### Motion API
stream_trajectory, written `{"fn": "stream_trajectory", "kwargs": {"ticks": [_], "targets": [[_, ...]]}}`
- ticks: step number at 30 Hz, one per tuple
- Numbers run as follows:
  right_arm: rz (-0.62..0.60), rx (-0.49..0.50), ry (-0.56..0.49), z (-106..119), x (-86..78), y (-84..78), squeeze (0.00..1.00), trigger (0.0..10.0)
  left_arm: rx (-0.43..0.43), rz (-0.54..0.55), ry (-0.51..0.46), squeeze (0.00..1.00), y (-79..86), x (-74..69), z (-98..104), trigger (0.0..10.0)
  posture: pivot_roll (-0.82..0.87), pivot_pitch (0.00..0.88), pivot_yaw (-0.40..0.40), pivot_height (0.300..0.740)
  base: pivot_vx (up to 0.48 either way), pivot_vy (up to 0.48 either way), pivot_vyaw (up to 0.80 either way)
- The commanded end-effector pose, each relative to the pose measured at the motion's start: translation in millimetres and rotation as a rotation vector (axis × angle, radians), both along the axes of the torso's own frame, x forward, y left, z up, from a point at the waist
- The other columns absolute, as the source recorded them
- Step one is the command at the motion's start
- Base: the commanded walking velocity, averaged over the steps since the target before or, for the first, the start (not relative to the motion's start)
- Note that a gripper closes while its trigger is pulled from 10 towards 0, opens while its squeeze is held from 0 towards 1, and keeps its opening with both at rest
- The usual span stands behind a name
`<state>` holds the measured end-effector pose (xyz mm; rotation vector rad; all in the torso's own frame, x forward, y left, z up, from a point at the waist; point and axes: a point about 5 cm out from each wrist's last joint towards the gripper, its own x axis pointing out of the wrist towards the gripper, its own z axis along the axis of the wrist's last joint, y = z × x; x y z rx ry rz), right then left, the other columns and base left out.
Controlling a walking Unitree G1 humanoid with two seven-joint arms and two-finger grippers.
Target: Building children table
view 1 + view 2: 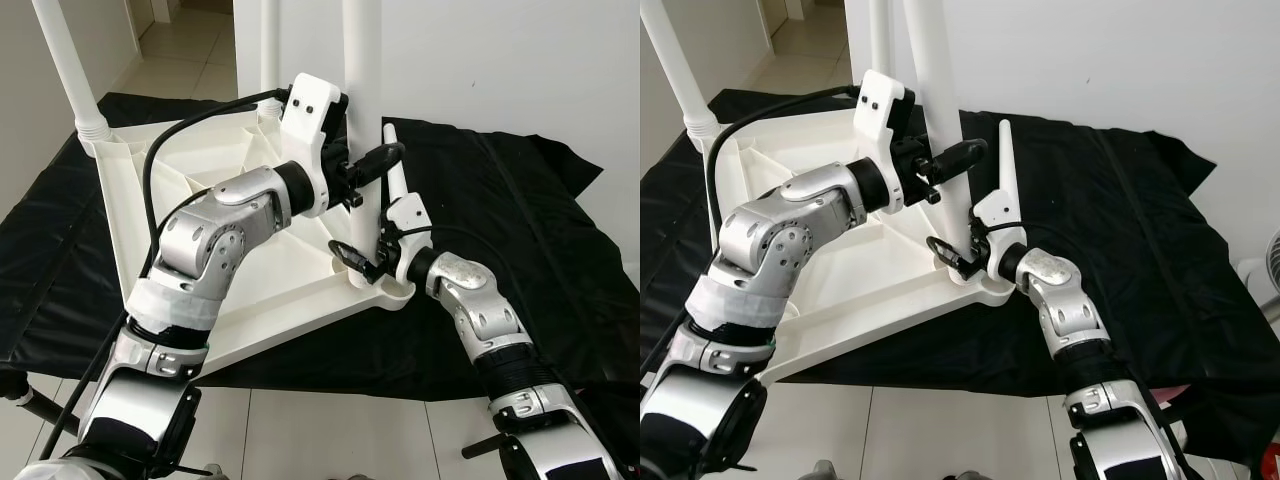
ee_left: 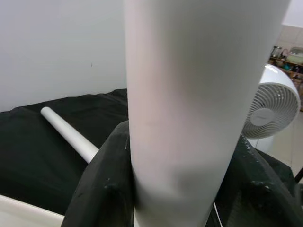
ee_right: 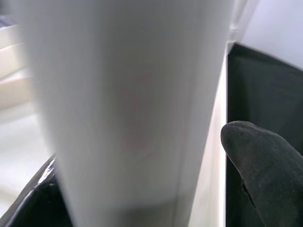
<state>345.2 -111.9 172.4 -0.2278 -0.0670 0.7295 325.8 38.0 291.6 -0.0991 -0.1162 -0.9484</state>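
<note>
2 pincers work on 1 white leg [image 1: 362,60] standing upright at the near corner of the upturned white tabletop [image 1: 240,270]. the left pincer [image 1: 372,165] is clamped on the leg partway up, its black fingers [image 2: 102,189] wrapped around the tube. the right pincer [image 1: 362,262] is open around the same leg low down, just above the corner socket [image 1: 385,293].

outward from there, the tabletop lies underside up on a black cloth [image 1: 520,250], with another leg [image 1: 70,70] already standing at the far left corner and more uprights at the back. 1 loose leg [image 1: 1006,165] lies on the cloth just beyond the right wrist, near a white wall [image 1: 500,60]. a fan [image 2: 270,113] stands off to the side.

my guess is the leg is being seated or twisted into its socket. if the 2 pincers push off-axis, the leg could jam crooked or the threads cross; a hard twist might also drag the light tabletop across the slippery cloth.
</note>
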Motion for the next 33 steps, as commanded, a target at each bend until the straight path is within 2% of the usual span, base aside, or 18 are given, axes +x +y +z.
{"fn": "stream_trajectory", "kwargs": {"ticks": [1, 6, 8, 11, 14, 19, 23, 33], "targets": [[-0.052, -0.006, -0.047, 7.1, 4.6, 2.0, 0.0, 10.0, 0.01, 0.042, 0.003, 0.0, -2.5, 6.9, 6.7, 10.0, 0.05, 0.001, -0.077, 0.74, 0.0, 0.0, 0.0], [-0.118, -0.008, -0.085, 10.2, 9.3, 10.3, 0.0, 10.0, -0.004, 0.117, -0.028, 0.0, -2.9, 16.1, 18.1, 10.0, 0.05, 0.0, -0.078, 0.74, 0.0, 0.0, 0.0], [-0.177, -0.005, -0.108, 12.2, 13.7, 13.1, 0.0, 10.0, 0.003, 0.183, -0.066, 0.0, -2.2, 20.7, 24.0, 10.0, 0.05, 0.0, -0.078, 0.74, 0.0, 0.0, 0.0], [-0.21, 0.002, -0.11, 12.0, 15.5, 15.6, 0.0, 10.0, 0.008, 0.218, -0.072, 0.0, -2.7, 22.9, 25.5, 10.0, 0.05, 0.0, -0.079, 0.74, 0.0, 0.0, 0.0], [-0.298, 0.026, -0.103, 10.0, 18.9, 22.0, 0.0, 10.0, 0.0, 0.263, -0.078, 0.0, -6.5, 24.4, 29.7, 10.0, 0.06, 0.0, -0.081, 0.74, 0.0, 0.0, 0.0], [-0.361, 0.036, -0.107, 9.2, 20.9, 26.8, 0.0, 10.0, -0.014, 0.28, -0.082, 0.0, -10.2, 24.0, 33.9, 10.0, 0.06, 0.0, -0.08, 0.74, 0.0, 0.0, 0.0], [-0.459, 0.059, -0.128, 10.5, 22.4, 38.1, 0.0, 10.0, -0.024, 0.298, -0.104, 0.0, -23.3, 20.6, 39.6, 10.0, 0.06, 0.0, -0.082, 0.74, 0.0, 0.0, 0.0], [-0.489, 0.061, -0.208, 18.3, 23.2, 44.2, 0.0, 10.0, -0.022, 0.285, -0.118, 0.0, -36.9, 18.3, 40.0, 10.0, 0.06, 0.0, -0.086, 0.74, 0.0, 0.0, 0.0]]}}
